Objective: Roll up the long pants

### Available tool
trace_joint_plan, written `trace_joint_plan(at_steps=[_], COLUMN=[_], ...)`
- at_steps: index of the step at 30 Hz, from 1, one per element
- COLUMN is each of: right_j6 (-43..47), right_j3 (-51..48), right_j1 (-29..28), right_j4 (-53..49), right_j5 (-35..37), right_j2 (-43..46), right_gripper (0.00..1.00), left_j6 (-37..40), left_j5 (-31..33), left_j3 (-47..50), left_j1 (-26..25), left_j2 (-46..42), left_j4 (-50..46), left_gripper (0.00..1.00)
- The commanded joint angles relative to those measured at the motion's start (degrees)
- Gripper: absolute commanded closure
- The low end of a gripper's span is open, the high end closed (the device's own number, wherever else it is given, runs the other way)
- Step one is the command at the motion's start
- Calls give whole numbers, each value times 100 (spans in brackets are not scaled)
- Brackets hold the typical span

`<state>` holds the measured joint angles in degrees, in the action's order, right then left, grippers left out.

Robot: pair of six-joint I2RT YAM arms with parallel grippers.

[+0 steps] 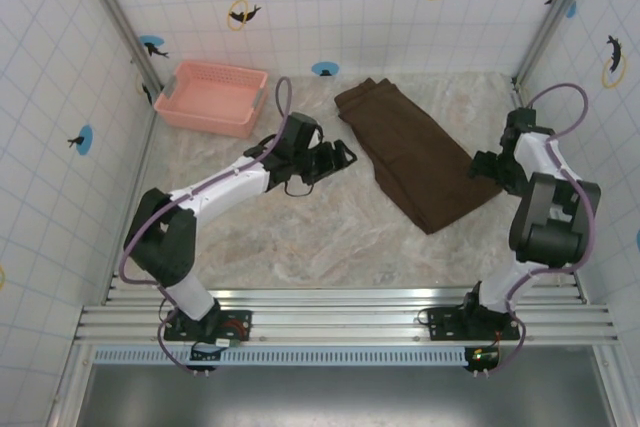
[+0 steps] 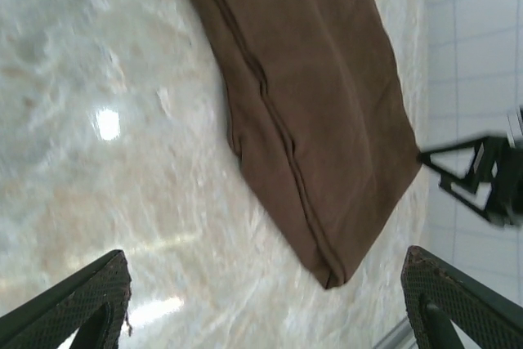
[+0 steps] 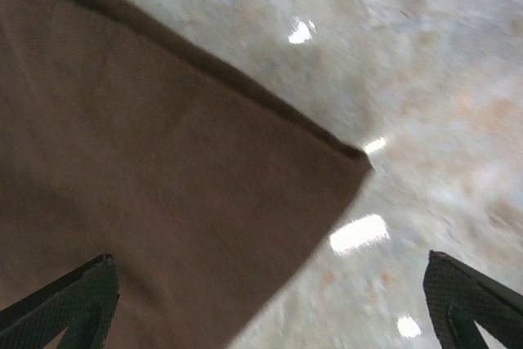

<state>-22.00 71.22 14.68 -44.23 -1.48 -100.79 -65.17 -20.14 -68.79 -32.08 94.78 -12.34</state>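
Note:
The long pants (image 1: 412, 151) are dark brown and lie flat, folded leg on leg, running from the back centre towards the right front of the marble table. My left gripper (image 1: 338, 159) hovers open just left of them, with nothing between its fingers; the left wrist view shows the pants (image 2: 315, 104) and their seam ahead of the wide jaws (image 2: 265, 304). My right gripper (image 1: 484, 167) is open at the pants' right edge near the lower end. In the right wrist view a corner of the cloth (image 3: 163, 202) lies under the spread jaws (image 3: 270, 308).
A pink slatted basket (image 1: 212, 97) stands at the back left against the tiled wall. Tiled walls close in the left, back and right sides. The metal rail (image 1: 340, 312) with both arm bases runs along the near edge.

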Motion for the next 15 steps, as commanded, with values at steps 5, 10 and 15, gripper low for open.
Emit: trace_joint_plan(at_steps=[5, 10, 15], right_j6=[-87, -133, -285], right_j3=[795, 676, 238], right_j1=[10, -64, -347], right_j4=[397, 524, 498], right_j5=[-775, -1052, -1367], right_j2=[-1048, -1387, -1260], right_gripper=[1, 0, 0], left_j6=[139, 298, 104], left_j5=[661, 653, 733], left_j3=[377, 426, 808], left_j1=[-161, -160, -167], left_j2=[-1115, -1319, -1545], left_j4=[-1122, -1544, -1476], left_gripper=[12, 12, 12])
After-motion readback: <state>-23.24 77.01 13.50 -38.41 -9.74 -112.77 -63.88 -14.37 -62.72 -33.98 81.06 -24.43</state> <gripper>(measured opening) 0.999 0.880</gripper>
